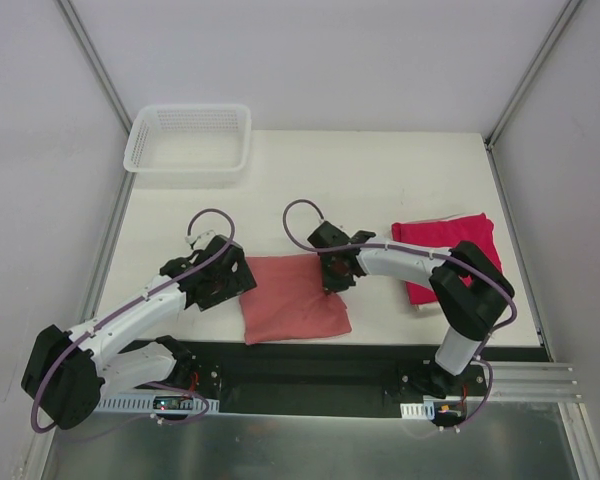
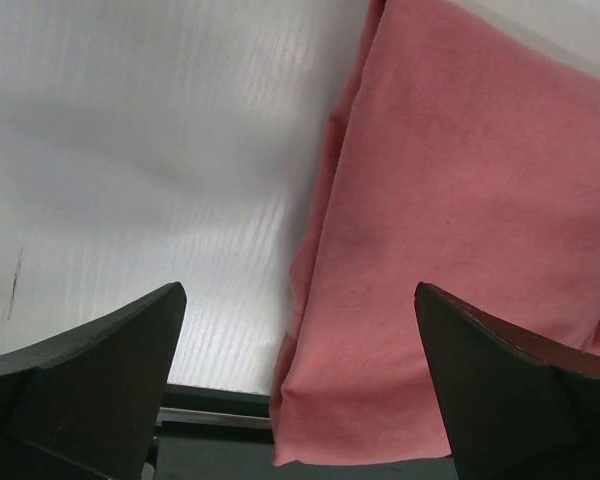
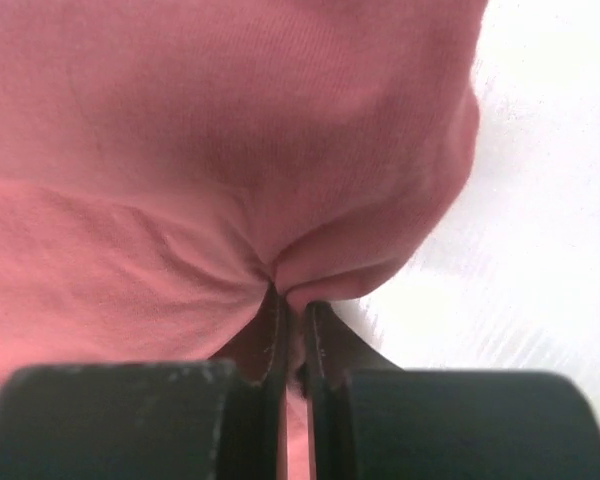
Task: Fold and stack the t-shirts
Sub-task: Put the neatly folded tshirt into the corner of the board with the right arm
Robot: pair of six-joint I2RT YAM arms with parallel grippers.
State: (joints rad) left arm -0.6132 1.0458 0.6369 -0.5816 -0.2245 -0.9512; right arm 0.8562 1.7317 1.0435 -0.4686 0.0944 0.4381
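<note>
Our right gripper [image 3: 292,300] pinches a fold of the salmon-pink t-shirt [image 1: 295,300] at the near edge of the table [image 1: 380,180] — probably to carry it onto the crimson t-shirt [image 1: 448,245] by the right edge; our left gripper [image 2: 298,290] hovers spread alongside.

On the table [image 1: 380,180]: basket [image 1: 188,138] back-left, middle t-shirt [image 1: 292,300] front-centre, right t-shirt [image 1: 445,232] beside it.

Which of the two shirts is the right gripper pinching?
The salmon-pink t-shirt at the near edge, its right side pinched in the right gripper. The brighter crimson t-shirt lies folded farther right, ungripped.
</note>
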